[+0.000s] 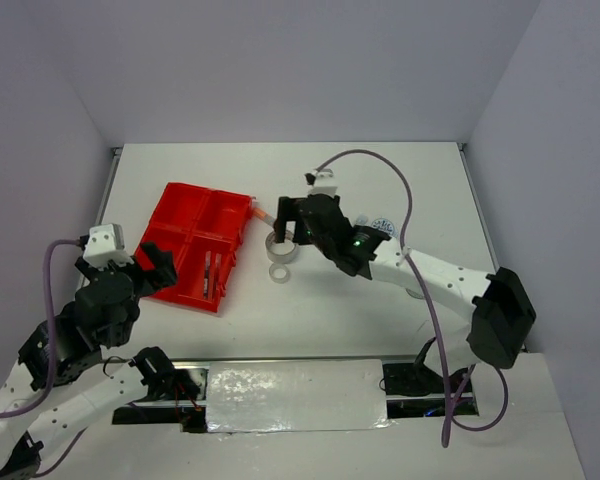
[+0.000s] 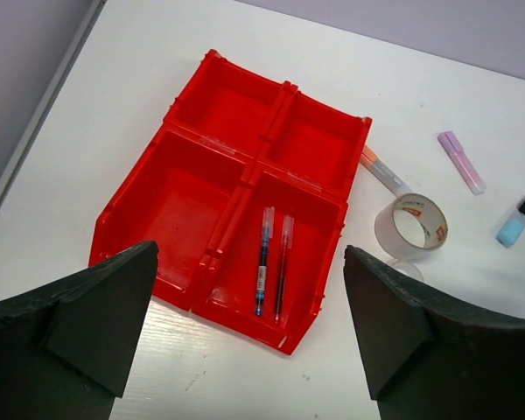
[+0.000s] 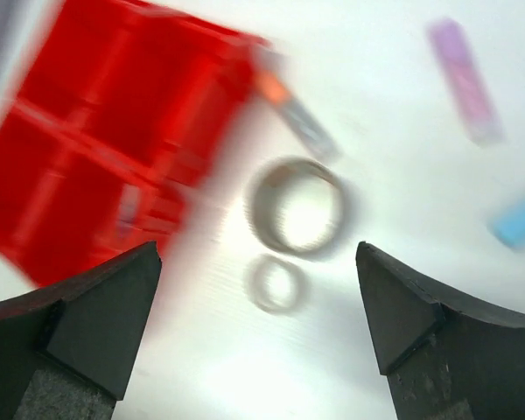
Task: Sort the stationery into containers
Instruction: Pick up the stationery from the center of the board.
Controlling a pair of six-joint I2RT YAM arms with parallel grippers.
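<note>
The red tray [image 2: 197,188] has four compartments. A blue pen [image 2: 262,261] and a red pen [image 2: 282,267] lie side by side in its near-right one. My left gripper [image 2: 249,254] hovers open over the tray's near edge, holding nothing. Right of the tray [image 1: 180,225] a large grey tape ring [image 1: 280,250] stands beside a smaller ring [image 1: 280,272]. My right gripper [image 1: 286,224] hangs open just above them. Its blurred wrist view shows both rings [image 3: 297,206] between and beyond the spread fingers. An orange-capped stick [image 2: 383,171], a pink stick [image 2: 461,162] and a light-blue stick [image 2: 512,229] lie on the table.
A blue-white roll [image 1: 382,227] peeks out behind the right arm. White walls close the table at the back and sides. A shiny strip [image 1: 295,395] runs along the near edge between the arm bases.
</note>
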